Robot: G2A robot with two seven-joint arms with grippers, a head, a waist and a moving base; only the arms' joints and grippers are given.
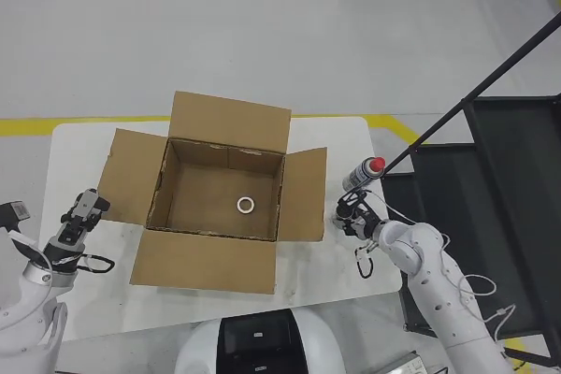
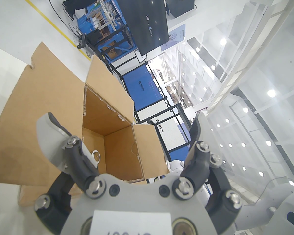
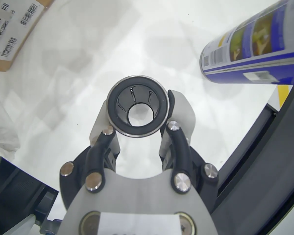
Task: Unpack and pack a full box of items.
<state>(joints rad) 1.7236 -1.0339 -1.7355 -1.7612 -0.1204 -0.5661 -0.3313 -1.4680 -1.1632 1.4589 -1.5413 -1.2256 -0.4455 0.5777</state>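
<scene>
An open cardboard box (image 1: pixel 220 192) sits mid-table with all flaps spread; a small white ring (image 1: pixel 246 204) lies on its floor, the same ring (image 2: pixel 96 154) showing in the left wrist view. My right gripper (image 3: pixel 138 113) is shut on a black cylindrical bearing (image 3: pixel 138 109) with a metal rim, held just above the white table to the right of the box, where the gripper (image 1: pixel 348 213) shows from above. A spray can (image 1: pixel 364 172) with a red cap stands beside it; its blue base (image 3: pixel 252 47) is close to the bearing. My left gripper (image 2: pixel 122 128) hangs open and empty left of the box (image 2: pixel 105 123).
A black metal rack (image 1: pixel 505 196) stands just off the table's right edge, close to the right arm. A box flap (image 3: pixel 17 13) with barcode labels lies near the right gripper. Yellow floor tape (image 1: pixel 37 123) runs behind the table.
</scene>
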